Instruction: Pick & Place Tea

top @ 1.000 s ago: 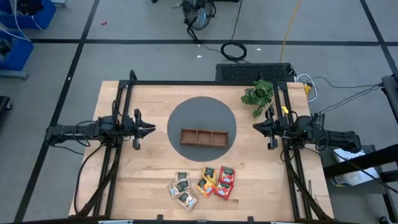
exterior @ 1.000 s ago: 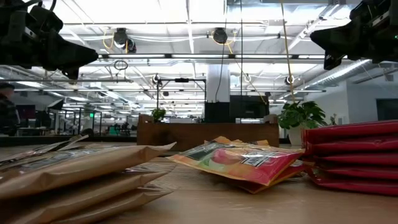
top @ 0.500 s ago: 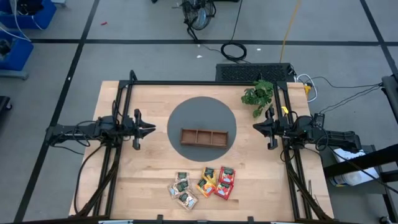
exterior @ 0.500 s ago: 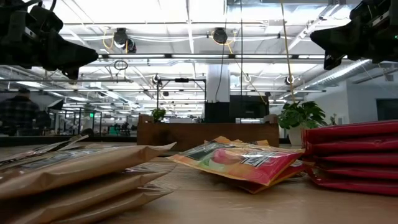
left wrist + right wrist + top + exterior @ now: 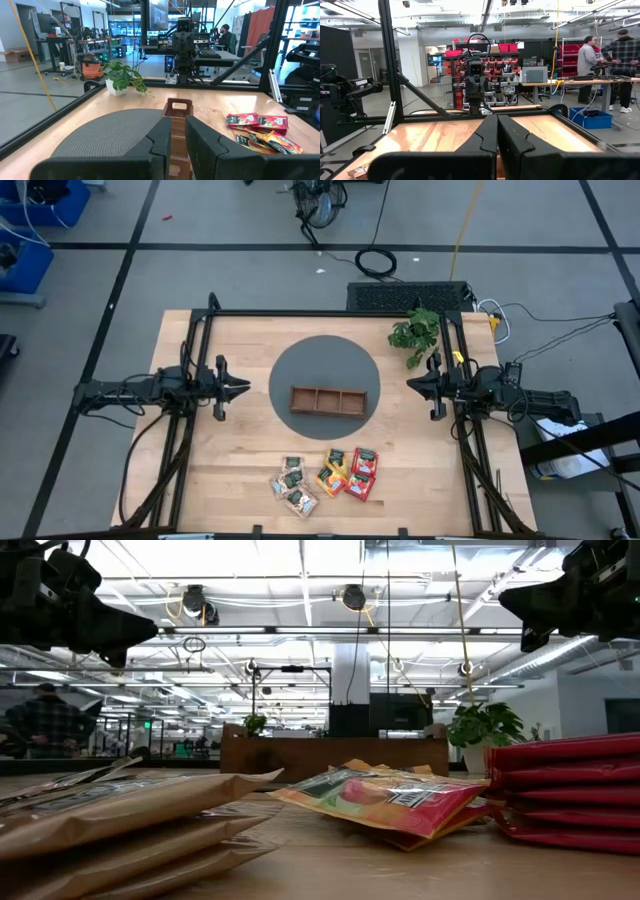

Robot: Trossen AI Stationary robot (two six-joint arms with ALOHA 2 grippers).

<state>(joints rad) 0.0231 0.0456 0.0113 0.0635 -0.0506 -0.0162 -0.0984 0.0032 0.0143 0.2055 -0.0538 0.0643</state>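
Observation:
Several tea sachets (image 5: 325,475) lie flat on the wooden table near its front edge, some overlapping. The green ones (image 5: 293,485) are at the left, the orange-yellow (image 5: 332,472) in the middle and the red (image 5: 362,472) at the right. The low view shows them close up (image 5: 390,800). My left gripper (image 5: 245,388) hovers at the table's left, level, its fingers (image 5: 178,122) a narrow gap apart with nothing between them. My right gripper (image 5: 410,384) hovers at the right with its fingers shut (image 5: 496,120). Both stand high above and far behind the sachets.
A brown three-compartment wooden tray (image 5: 328,400) sits on a round grey mat (image 5: 325,360) at the table's middle, between the two grippers. A potted green plant (image 5: 415,332) stands at the back right. Black frame rails (image 5: 200,350) run along the table's sides.

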